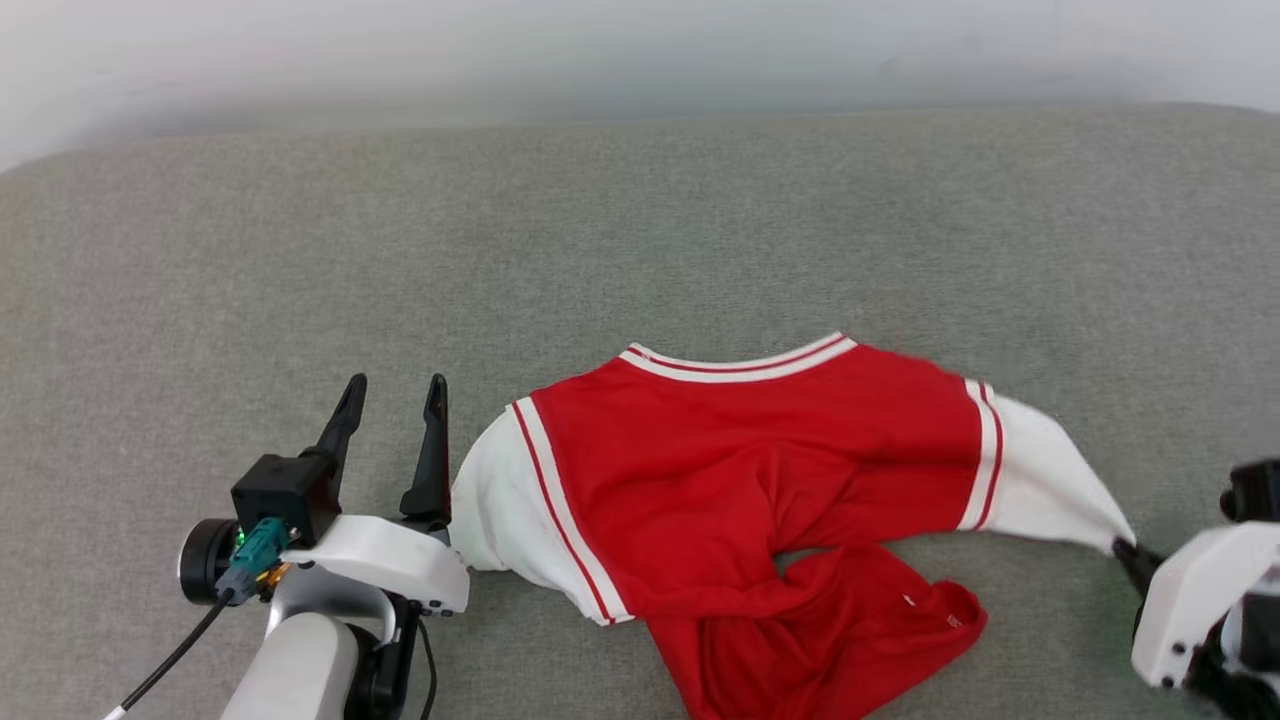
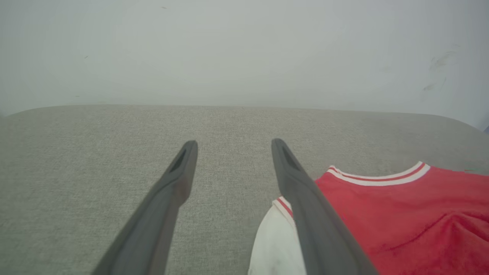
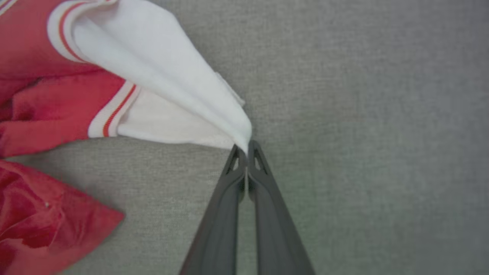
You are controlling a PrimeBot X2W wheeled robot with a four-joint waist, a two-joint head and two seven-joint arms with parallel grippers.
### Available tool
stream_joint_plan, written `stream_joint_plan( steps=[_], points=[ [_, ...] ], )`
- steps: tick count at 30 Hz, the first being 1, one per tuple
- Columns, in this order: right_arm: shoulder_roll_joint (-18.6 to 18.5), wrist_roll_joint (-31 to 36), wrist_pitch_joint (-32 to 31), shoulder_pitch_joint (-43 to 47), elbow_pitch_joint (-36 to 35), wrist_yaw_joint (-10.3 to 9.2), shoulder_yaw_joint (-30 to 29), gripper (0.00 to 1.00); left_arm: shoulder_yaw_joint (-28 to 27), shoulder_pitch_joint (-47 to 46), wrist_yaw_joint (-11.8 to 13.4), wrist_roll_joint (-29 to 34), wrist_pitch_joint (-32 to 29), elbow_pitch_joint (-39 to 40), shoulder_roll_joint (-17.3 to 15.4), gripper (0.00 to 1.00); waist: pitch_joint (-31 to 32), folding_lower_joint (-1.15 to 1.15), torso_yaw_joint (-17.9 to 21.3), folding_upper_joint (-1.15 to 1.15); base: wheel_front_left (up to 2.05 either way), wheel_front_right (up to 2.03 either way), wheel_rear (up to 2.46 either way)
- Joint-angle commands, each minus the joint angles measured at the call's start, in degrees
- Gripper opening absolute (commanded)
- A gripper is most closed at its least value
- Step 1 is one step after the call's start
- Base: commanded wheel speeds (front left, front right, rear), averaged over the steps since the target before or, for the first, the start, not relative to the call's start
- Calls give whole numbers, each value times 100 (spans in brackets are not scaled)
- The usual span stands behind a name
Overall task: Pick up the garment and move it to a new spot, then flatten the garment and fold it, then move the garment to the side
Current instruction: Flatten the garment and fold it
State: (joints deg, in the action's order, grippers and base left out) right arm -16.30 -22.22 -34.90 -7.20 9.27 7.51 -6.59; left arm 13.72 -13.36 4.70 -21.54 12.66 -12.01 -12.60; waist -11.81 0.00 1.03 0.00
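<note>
The garment [image 1: 760,470] is a red jersey with white sleeves and striped trim, lying rumpled on the grey fabric surface, its lower part bunched toward me. My right gripper [image 3: 245,147] is shut on the tip of the garment's white right sleeve [image 3: 164,88], which is drawn out to a point; in the head view that gripper [image 1: 1128,548] sits at the lower right. My left gripper [image 1: 395,385] stands open just left of the other white sleeve [image 1: 490,500], holding nothing. In the left wrist view its right finger [image 2: 305,198] overlaps the sleeve [image 2: 275,244] and the garment [image 2: 401,214].
A grey cloth-covered surface [image 1: 400,250] spreads wide behind and beside the garment. A pale wall [image 1: 640,50] runs along its far edge. A black cable [image 1: 170,660] trails from the left wrist.
</note>
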Motion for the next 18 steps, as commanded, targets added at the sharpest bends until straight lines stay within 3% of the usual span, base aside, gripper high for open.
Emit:
stream_joint_plan(
  steps=[1, 2, 18],
  points=[
    [104, 73, 98, 88, 68, -4, -93, 42, -29, 69, 36, -31, -31, 39, -55, 100, 44, 0, 46, 0, 0, 0, 0],
    [178, 131, 199, 134, 112, -4, -127, 100, -34, 99, 41, -36, -55, 51, -74, 100, 66, 0, 55, 0, 0, 0, 0],
    [759, 890, 3153, 439, -655, -3, -161, 100, -112, 536, 119, -212, -532, 262, -399, 100, 671, 0, -14, 0, 0, 0, 0]
  ],
)
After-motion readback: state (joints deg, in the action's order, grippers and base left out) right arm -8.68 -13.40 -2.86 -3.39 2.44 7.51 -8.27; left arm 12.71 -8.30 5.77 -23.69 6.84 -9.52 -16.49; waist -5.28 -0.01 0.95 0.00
